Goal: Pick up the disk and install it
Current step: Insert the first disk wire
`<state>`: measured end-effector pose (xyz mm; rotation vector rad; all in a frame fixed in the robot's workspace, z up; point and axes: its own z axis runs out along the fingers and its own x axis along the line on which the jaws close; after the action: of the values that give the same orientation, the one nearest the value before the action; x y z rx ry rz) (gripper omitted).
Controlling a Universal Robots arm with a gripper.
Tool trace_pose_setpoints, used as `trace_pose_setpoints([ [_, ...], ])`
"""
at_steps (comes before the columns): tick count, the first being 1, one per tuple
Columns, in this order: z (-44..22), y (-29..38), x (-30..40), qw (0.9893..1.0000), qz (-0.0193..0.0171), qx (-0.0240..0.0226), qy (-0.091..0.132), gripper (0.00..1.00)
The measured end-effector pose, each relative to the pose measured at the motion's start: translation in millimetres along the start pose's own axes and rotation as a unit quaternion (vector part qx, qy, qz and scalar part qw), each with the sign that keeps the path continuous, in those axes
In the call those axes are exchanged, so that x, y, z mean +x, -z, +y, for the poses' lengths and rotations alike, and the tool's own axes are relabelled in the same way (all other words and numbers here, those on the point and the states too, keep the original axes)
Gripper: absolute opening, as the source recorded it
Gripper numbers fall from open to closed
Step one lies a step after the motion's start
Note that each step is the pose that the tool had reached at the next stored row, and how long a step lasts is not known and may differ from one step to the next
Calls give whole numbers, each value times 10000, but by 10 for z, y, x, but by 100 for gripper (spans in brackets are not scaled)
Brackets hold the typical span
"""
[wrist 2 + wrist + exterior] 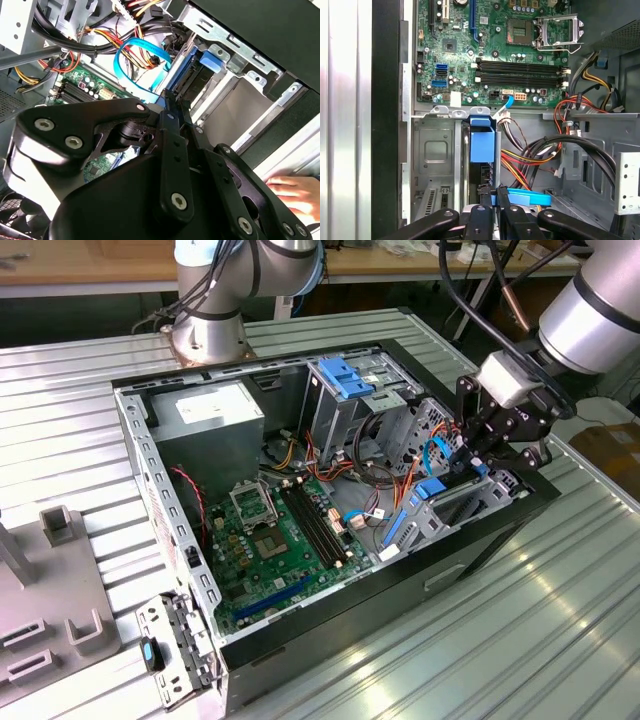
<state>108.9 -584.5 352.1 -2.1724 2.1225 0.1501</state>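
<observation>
1. the tool (493,194) is closest in both wrist views. its two black fingers (485,198) are pressed close together and pinch a blue end tab of the disk.
2. the disk (482,145) stands on its edge inside a metal bay (435,150). it is dark with blue rails, and another blue tab shows at its far end.
3. the bay sits in a corner of the open computer case (470,560), at the exterior view's right.
4. a person's hand (292,192) is outside the case, near the tool.
5. past the bay is a bunch of red, yellow and black wires (535,160), and a thin blue flat cable (135,55) that makes a loop.
6. farther on, a green board (490,50) lies flat on the case floor.
7. farthest are a grey power box (205,415) and the arm's base (208,330), which stands on the ribbed metal desk (560,620).
</observation>
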Motion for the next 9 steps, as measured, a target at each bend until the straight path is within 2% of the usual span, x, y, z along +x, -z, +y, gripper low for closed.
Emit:
trace_pose_setpoints([
  [9,-2,-5,15,10000,9,0,-1,16],
])
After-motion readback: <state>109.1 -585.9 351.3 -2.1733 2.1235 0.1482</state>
